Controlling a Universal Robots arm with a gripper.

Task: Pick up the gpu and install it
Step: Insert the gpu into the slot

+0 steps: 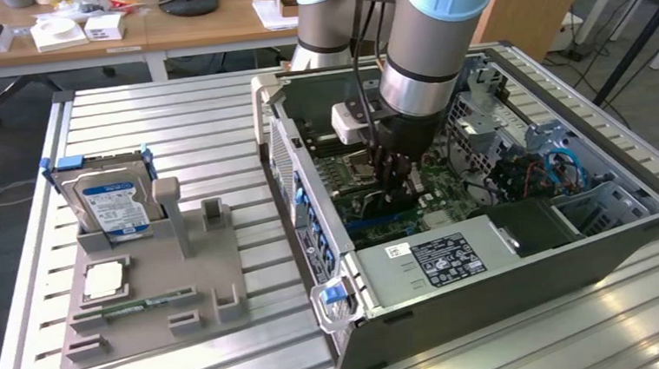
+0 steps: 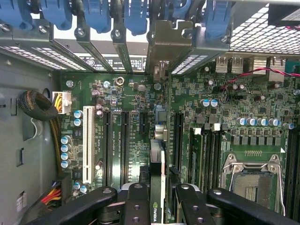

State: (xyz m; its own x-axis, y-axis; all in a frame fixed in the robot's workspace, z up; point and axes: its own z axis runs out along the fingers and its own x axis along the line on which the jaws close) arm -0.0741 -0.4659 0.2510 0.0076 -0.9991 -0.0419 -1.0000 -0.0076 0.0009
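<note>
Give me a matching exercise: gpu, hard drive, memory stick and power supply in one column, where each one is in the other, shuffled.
1 gpu
2 hard drive
3 memory stick
4 power supply

A held on its long edge in the grey holder
B inside the computer case, label up
C between the jaws, over the motherboard
D standing upright in the holder

Pairs: 1-C, 2-D, 3-A, 4-B
</note>
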